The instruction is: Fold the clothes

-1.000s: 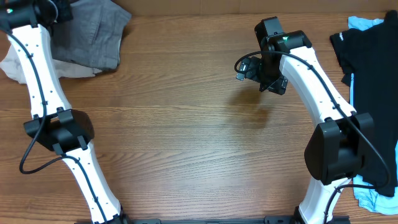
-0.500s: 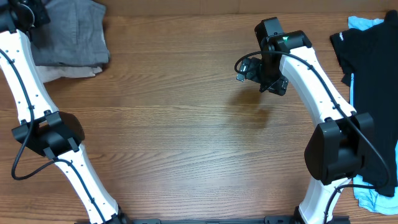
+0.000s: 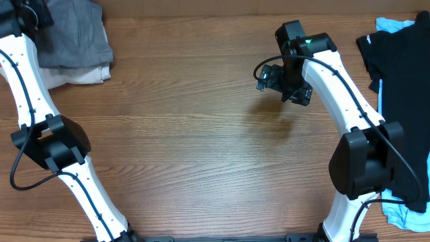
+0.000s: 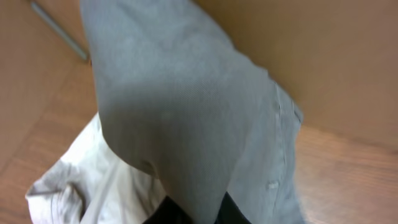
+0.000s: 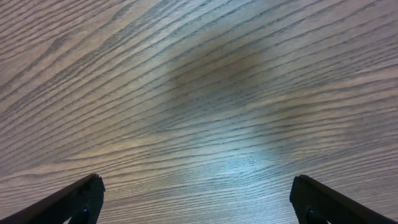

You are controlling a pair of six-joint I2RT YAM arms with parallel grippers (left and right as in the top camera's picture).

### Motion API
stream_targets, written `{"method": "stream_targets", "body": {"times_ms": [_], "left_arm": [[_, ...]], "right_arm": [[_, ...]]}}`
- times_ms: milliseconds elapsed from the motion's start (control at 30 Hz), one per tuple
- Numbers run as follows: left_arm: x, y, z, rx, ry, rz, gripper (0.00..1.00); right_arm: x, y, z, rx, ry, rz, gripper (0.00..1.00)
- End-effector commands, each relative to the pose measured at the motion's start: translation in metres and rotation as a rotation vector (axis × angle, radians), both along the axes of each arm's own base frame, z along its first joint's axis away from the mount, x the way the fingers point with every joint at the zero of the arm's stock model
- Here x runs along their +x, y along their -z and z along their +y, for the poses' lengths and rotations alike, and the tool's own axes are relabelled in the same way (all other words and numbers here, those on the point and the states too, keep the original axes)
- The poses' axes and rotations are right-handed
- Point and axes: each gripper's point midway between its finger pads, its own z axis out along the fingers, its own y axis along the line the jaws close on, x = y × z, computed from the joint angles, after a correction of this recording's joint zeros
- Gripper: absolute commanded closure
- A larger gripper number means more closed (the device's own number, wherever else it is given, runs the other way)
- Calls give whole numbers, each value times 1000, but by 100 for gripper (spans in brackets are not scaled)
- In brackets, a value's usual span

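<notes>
From my station I take the grey shorts (image 3: 74,37) as my marker: they sit bunched at the far-left corner of the wooden table (image 3: 201,148), running off the top edge of the overhead view. My left gripper (image 3: 28,12) is right at their left side. In the left wrist view the grey fabric (image 4: 186,112) rises as a taut, draped sheet and narrows down into the dark fingers (image 4: 227,211) at the bottom of the frame, so I read that gripper as opening to let go of the shorts. A crumpled cream garment (image 3: 84,75) pokes out from under the shorts' near edge, touching them; the wrist camera shows it (image 4: 81,180) lying below and to the left of the grey cloth. Well to the right of the shorts, my right gripper (image 3: 272,75) hovers over bare wood, its two fingers (image 5: 81,199) spread wide with nothing between them. Farther right again from the shorts, at the table's opposite edge, lies a black garment (image 3: 396,81) with light-blue cloth (image 3: 390,25) showing beneath it.
</notes>
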Motion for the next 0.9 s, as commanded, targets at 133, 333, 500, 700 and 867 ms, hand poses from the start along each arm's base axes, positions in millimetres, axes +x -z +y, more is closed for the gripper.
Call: {"method": "stream_targets", "body": {"times_ms": [133, 333, 500, 700, 867], "left_arm": [[-40, 62, 52, 49, -164, 194, 86], [-85, 80, 93, 0, -324, 279, 58], [-100, 82, 103, -69, -400, 276, 28], [-85, 61, 77, -152, -306, 223, 93], [-60, 13, 41, -255, -214, 79, 96]], "right_arm": [[3, -1, -1, -4, -1, -10, 0], [3, -1, -1, -3, -1, -13, 0], [2, -1, -2, -4, -1, -8, 0], [3, -1, -2, -4, -1, -9, 0], [3, -1, -2, -4, -1, -9, 0]]}}
